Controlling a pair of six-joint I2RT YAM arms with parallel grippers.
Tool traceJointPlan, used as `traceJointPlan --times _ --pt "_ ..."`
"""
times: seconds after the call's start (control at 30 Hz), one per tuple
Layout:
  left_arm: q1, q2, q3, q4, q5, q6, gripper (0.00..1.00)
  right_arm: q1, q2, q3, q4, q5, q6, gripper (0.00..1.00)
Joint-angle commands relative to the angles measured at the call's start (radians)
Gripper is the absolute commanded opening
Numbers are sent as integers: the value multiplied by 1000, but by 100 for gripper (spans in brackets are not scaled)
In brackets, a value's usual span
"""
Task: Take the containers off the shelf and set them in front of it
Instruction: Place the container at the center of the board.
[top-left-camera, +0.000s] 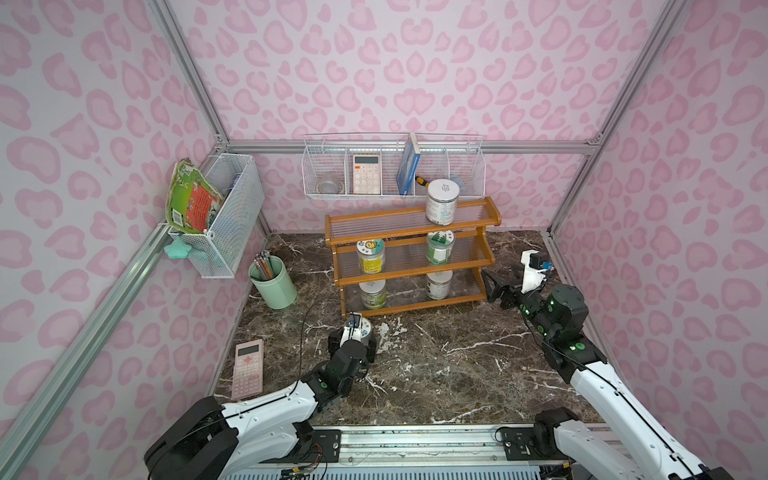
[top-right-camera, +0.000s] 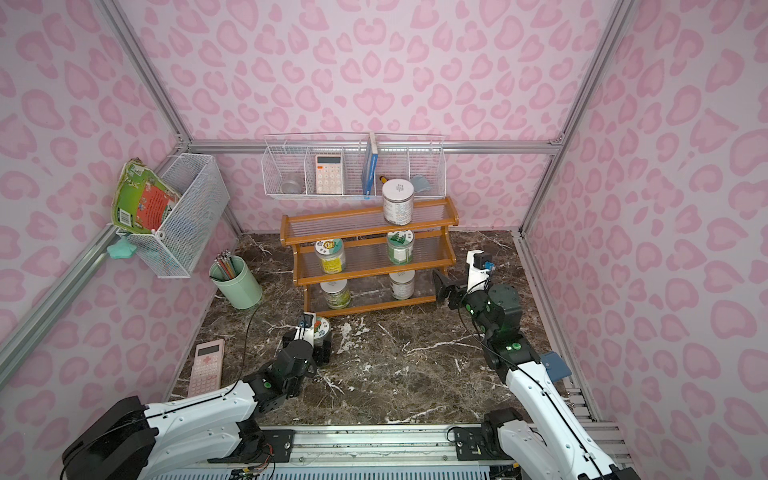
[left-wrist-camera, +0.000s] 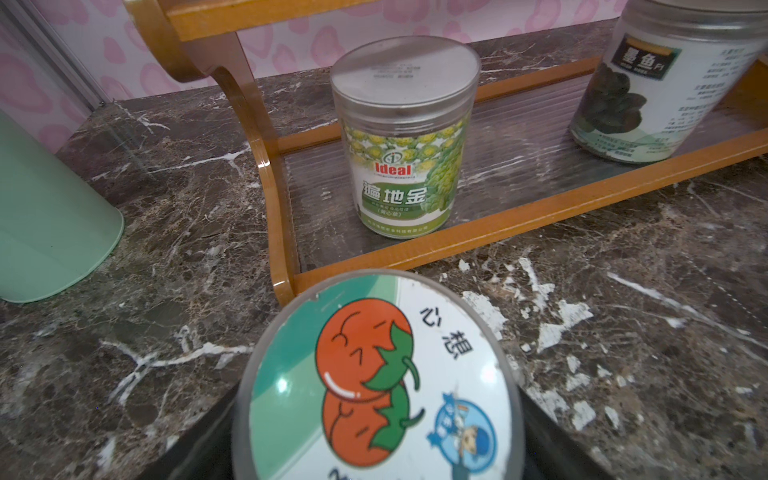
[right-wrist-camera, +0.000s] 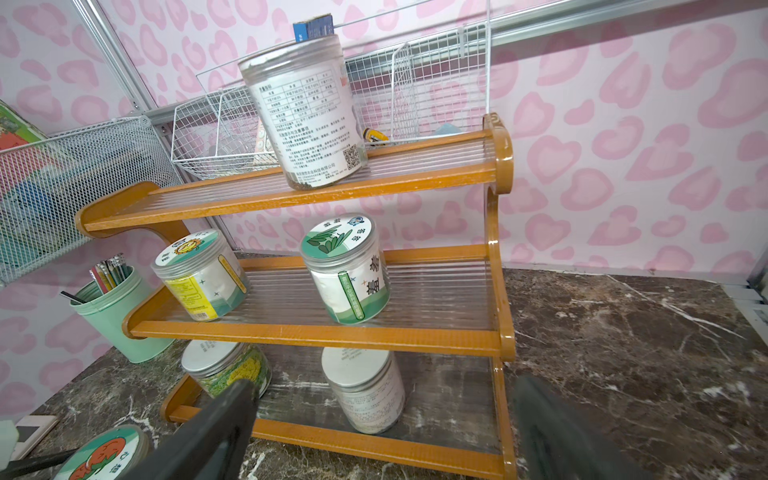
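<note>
Currently the left gripper (top-left-camera: 354, 343) is closed around a tomato-lidded jar (top-left-camera: 368, 327) standing on the marble surface (top-left-camera: 457, 365) just in front of the shelf (top-left-camera: 493, 212). Five more jars (top-left-camera: 441, 201) sit on the shelf: one on top, two in the middle, two at the bottom. The right gripper (top-left-camera: 490, 286) hangs wide open and empty beside the shelf's right end.

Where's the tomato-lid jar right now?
In both top views the tomato-lid jar is gripped in the left hand, over the marble table just in front of the shelf's left end, nearest the bottom-tier green-label jar.
</note>
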Motion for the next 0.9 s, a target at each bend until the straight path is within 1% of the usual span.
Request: traceJointPlan --times 0.0,0.17,0.33,0.47,0.7,0.87 --pt "5 38 16 82 -30 -3 64 1 1 7 30 4 -9 99" --pt "9 107 29 117 -39 -15 67 0 -1 11 22 3 -13 99" --pt "9 128 28 101 -65 -64 77 1 -11 7 10 5 -22 99" --pt "8 84 35 52 -73 -76 82 0 -17 2 7 10 -26 99" --pt "7 -28 76 -81 -82 -56 99 1 -6 1 20 4 -7 99" --pt "7 -63 71 -136 -87 -64 99 1 -4 6 20 0 -1 99"
